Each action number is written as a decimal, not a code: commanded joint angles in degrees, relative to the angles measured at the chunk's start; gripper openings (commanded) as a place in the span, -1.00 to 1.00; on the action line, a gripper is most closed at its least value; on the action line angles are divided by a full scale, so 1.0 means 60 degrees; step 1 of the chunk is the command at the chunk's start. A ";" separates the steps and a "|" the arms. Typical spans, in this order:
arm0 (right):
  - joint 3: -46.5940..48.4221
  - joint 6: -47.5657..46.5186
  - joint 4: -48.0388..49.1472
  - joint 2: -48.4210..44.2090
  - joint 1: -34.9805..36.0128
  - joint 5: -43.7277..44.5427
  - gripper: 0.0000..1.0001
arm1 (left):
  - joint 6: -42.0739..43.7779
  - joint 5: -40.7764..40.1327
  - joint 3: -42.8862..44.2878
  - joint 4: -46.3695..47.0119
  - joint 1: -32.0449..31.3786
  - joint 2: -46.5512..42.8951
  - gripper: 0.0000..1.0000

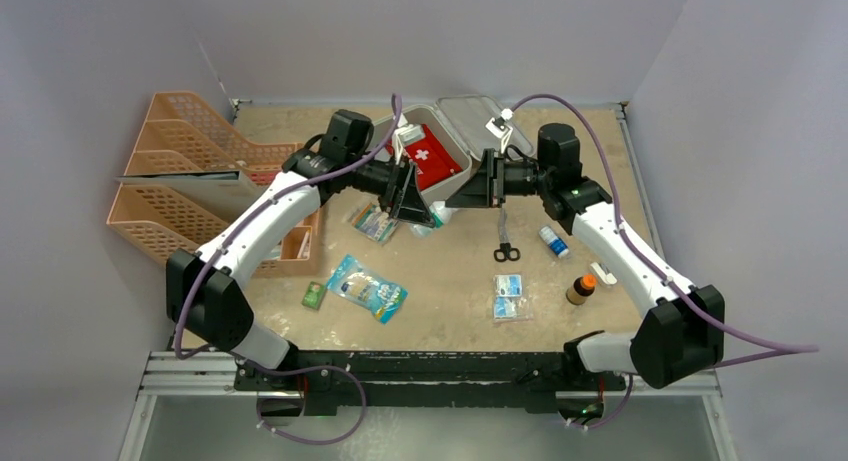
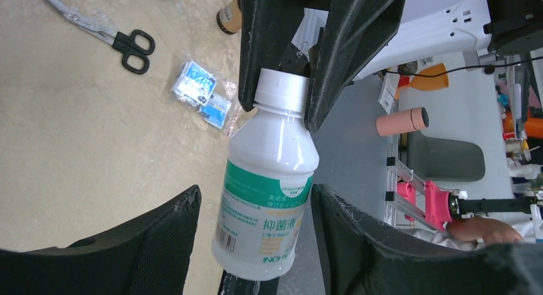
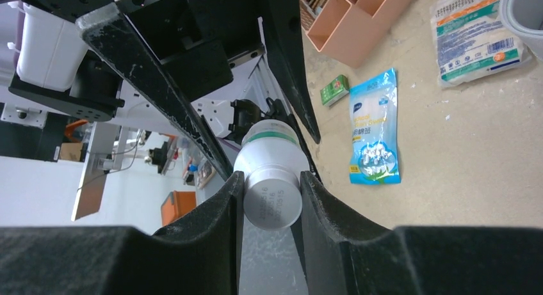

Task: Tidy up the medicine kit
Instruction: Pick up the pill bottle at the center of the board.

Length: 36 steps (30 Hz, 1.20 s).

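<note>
The step in hand looks like a mid-air handover of the white bottle. The right jaws pinch it by its cap; the left jaws stand spread to either side of its labelled body, one side close against it and the other with a visible gap; only the right jaws carry it now.

To do this well, I judge the left jaws should close squarely on the broad body below the shoulder, well clear of the right jaws at the cap, so the two sets do not clash; the glossy round wall may roll or slip under an off-centre squeeze, so it should be centred between the left jaws first. The right jaws ought to let go only once the left grip is firm, then draw straight off along the bottle's axis.

The medicine kit lies open on the table just beyond the meeting jaws, with a red pouch inside; the bottle would likely go in beside that pouch, lowered rather than dropped.
</note>
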 commanded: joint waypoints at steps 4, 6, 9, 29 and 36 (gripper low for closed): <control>0.0295 0.0256 0.0509 -0.0064 0.0008 -0.0337 -0.80 | 0.0615 0.0413 0.0463 0.0073 -0.0251 0.0301 0.07; 0.0295 0.0218 0.0464 -0.0081 0.0008 -0.0208 -0.79 | 0.0605 0.0222 0.0555 0.0047 -0.0286 0.0316 -0.01; 0.0334 0.0110 0.0139 -0.0092 0.0008 0.0296 -0.79 | 0.0522 -0.0221 0.0627 0.0137 -0.0285 0.0268 -0.25; 0.0657 -0.0177 -0.3172 -0.2184 -0.0203 0.5468 0.98 | -0.0997 -0.4376 0.0174 0.1565 -0.0304 0.0294 -0.68; 0.0702 -0.1067 -0.4100 -0.3117 -0.0209 0.7087 0.98 | -0.1333 -0.8077 0.1475 0.1006 -0.0301 0.1827 -0.70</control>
